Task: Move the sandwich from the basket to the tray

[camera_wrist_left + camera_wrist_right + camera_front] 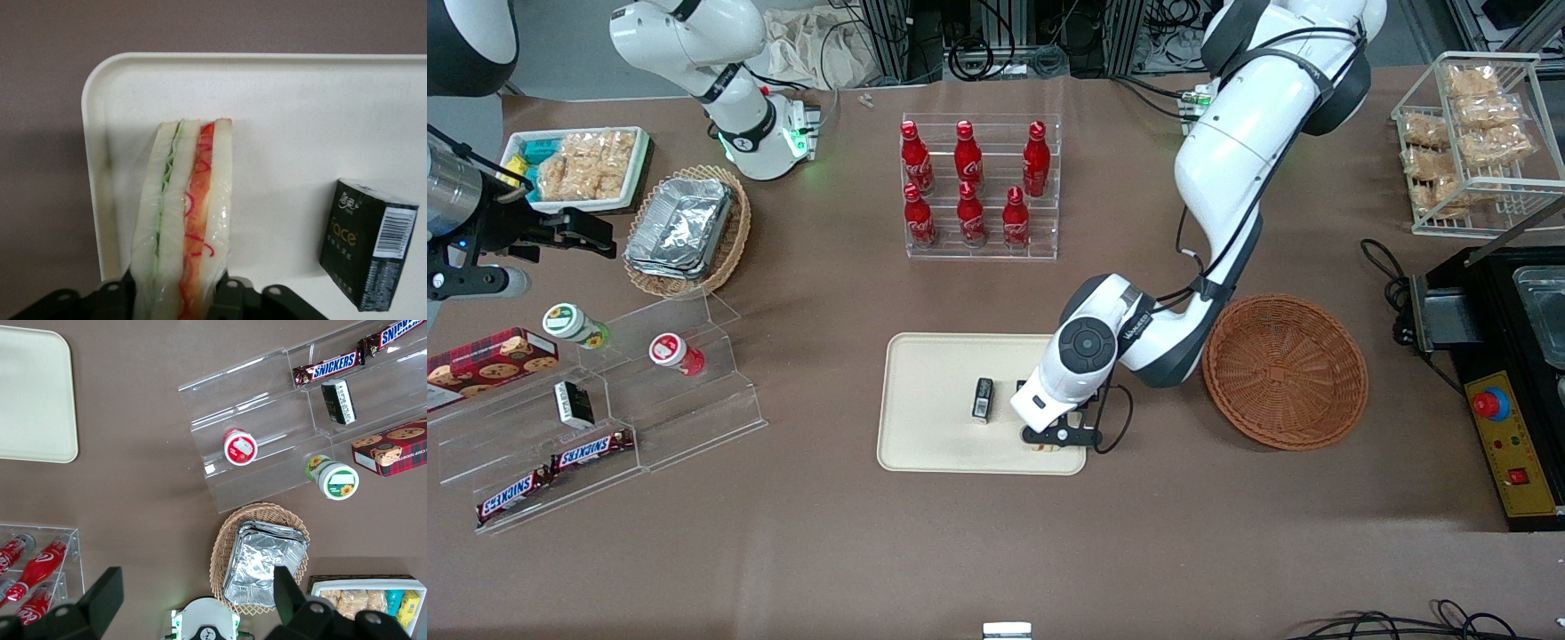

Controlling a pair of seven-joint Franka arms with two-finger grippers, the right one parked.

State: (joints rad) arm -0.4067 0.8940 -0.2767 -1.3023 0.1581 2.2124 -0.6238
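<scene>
The sandwich (183, 220), a clear-wrapped wedge of white bread with green and orange-red filling, stands on edge between the fingers of my left gripper (177, 300), which is shut on it. It is low over the cream tray (300, 100) close to a rounded corner; I cannot tell whether it touches the tray. In the front view the gripper (1060, 436) hangs over the tray (934, 409) at the end nearest the basket, with only a sliver of sandwich (1043, 447) showing under it. The reddish-brown wicker basket (1285, 372) sits beside the tray with nothing in it.
A small black box (983, 399) stands on the tray beside the gripper. Farther from the camera is a clear rack of red bottles (974, 187). Toward the parked arm's end lie a tan basket of foil trays (685, 227) and a clear stepped snack stand (605, 418). A black machine (1507, 382) borders the basket.
</scene>
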